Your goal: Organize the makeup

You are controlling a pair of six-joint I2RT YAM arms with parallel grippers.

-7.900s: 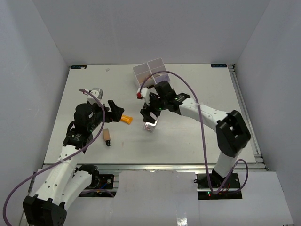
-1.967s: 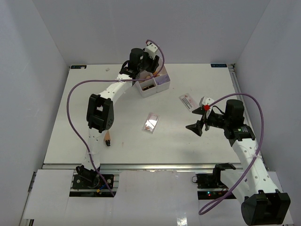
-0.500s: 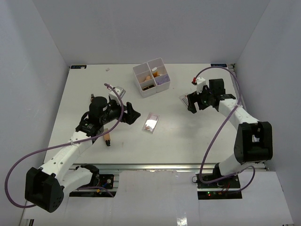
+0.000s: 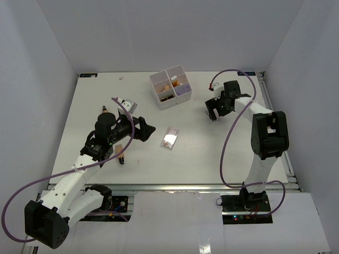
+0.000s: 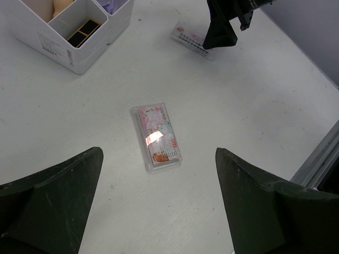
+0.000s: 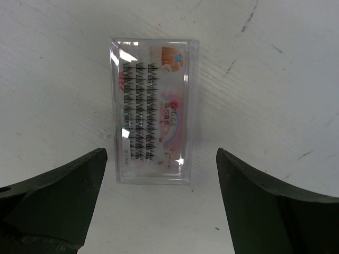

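Looking from above, my left gripper (image 4: 148,128) hangs spread, just left of the palette (image 4: 169,138); my right gripper (image 4: 212,112) hovers right of the box (image 4: 170,86); left wrist: fingers (image 5: 53,196) wide, palette flat on the table (image 5: 254,132) between them; right wrist: fingers apart, the packet (image 6: 152,125) lying between them below.

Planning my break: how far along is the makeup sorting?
Done: black lipsticks and a beige sponge in the white compartment box. In hand: nothing; open right pincer hovers over the clear lash case, open left pincer facing the clear pink palette. Left: those, plus dark-capped tan bottle.
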